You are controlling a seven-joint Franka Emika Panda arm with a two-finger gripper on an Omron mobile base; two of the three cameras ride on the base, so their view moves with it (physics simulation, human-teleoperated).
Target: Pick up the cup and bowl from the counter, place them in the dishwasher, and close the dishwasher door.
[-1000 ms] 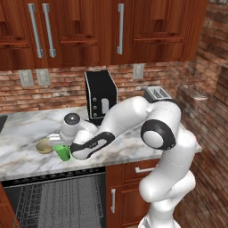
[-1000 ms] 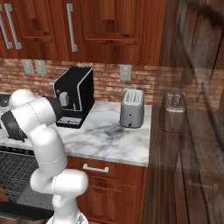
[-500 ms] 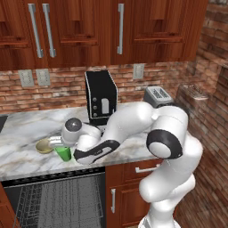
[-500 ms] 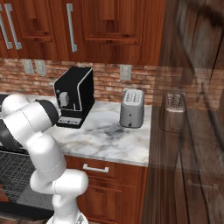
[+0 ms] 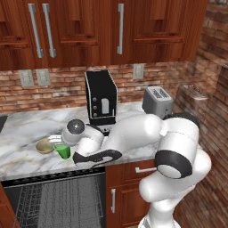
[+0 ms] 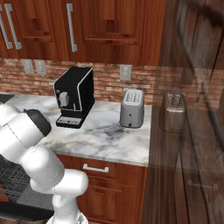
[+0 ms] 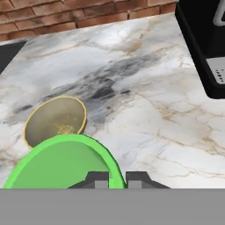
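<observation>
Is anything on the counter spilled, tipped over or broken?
Nothing stands out. The cup is upright in the shut gripper, close beside the bowl, which sits level on the counter. No spill shows on the marble.

The arm (image 5: 133,136) reaches left and low across the marbled surface (image 5: 22,133), its hand down at the green cup (image 5: 63,151). The jaws are shut on the cup's rim. Just left of the cup, touching or nearly so, sits the tan bowl (image 5: 44,145). Behind the arm a black coffee machine (image 5: 101,100) stands against the brick wall, with a grey toaster (image 5: 157,100) further right. Below the surface's edge the dishwasher (image 5: 53,196) stands shut, wire racks showing through its front, beside reddish wooden cabinets (image 5: 122,191).
</observation>
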